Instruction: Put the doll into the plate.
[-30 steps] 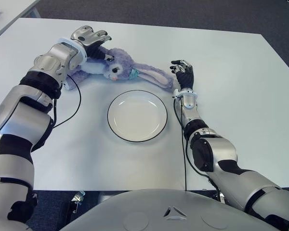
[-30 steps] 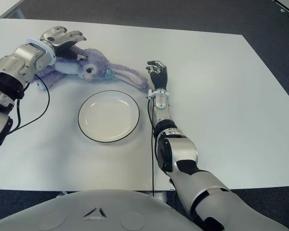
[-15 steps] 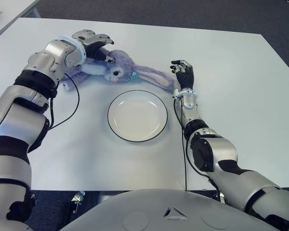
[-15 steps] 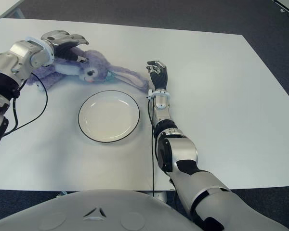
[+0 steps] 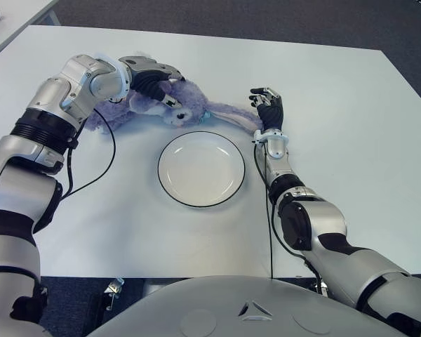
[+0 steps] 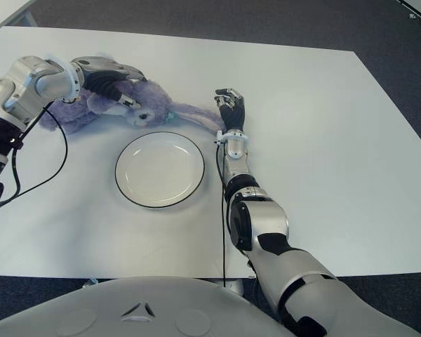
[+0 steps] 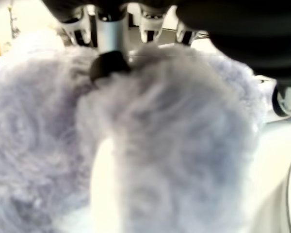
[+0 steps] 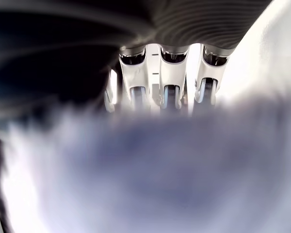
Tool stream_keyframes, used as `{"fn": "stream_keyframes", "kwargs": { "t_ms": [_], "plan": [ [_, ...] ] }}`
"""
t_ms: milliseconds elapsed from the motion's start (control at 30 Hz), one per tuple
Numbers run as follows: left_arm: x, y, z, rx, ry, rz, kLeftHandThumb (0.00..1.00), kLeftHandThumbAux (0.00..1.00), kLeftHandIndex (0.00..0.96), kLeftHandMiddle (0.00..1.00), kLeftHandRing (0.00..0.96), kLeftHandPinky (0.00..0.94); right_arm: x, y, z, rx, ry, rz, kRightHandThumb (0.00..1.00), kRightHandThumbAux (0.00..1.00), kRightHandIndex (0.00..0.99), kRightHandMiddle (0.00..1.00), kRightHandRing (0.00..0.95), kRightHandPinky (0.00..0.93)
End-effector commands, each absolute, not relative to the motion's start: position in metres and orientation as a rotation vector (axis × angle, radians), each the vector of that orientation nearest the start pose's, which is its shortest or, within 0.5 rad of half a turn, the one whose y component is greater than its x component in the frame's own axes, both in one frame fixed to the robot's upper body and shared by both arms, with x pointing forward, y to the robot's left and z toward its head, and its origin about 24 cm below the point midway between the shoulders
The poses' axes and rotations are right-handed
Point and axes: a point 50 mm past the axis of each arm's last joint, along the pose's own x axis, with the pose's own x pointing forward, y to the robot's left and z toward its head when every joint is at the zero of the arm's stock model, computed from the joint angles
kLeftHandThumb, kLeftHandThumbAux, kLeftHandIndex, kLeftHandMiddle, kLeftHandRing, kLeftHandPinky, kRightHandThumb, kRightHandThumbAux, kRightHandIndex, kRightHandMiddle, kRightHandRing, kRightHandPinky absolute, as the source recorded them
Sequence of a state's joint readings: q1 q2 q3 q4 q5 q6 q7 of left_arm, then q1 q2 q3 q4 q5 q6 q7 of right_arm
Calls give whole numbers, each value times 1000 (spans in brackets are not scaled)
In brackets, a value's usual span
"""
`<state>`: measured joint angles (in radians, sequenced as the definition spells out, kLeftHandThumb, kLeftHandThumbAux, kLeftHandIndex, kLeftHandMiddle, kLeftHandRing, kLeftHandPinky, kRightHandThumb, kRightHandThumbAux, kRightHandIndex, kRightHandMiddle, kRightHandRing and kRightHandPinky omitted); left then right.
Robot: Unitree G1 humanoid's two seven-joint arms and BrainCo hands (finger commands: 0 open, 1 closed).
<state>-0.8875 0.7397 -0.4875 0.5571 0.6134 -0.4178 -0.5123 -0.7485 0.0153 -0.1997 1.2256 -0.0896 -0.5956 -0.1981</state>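
Left hand (image 5: pixel 151 77) spread over the doll (image 5: pixel 170 102) head to drag it toward the plate (image 5: pixel 201 168) below; right hand (image 5: pixel 268 105), fingers loosely curled, holds nothing beside the ear tip.

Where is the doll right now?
The doll lies on the table just behind the plate, its body under the left hand, its long ear reaching the right hand.
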Motion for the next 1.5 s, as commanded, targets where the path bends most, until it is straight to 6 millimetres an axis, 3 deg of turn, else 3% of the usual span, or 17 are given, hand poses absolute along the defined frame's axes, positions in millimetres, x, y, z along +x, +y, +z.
{"fn": "stream_keyframes", "kwargs": {
  "t_ms": [33, 433, 800, 1500],
  "plan": [
    [350, 172, 155, 1574, -16, -958, 217, 271, 0, 0, 12, 10, 287, -129, -57, -23, 320, -125, 717, 731, 413, 339, 354, 330],
    [344, 168, 154, 1538, 59, -1016, 190, 266, 0, 35, 89, 10, 287, -128, -57, -23, 320, -126, 717, 730, 414, 342, 359, 340],
    [345, 172, 143, 1531, 103, -1008, 214, 298, 0, 0, 14, 0, 286, -128, -58, -8, 323, -136, 720, 730, 415, 351, 396, 352],
    [351, 182, 116, 1471, 85, -966, 260, 311, 0, 0, 0, 0, 286, -131, -58, -3, 323, -153, 721, 730, 415, 349, 390, 331]
  ]
}}
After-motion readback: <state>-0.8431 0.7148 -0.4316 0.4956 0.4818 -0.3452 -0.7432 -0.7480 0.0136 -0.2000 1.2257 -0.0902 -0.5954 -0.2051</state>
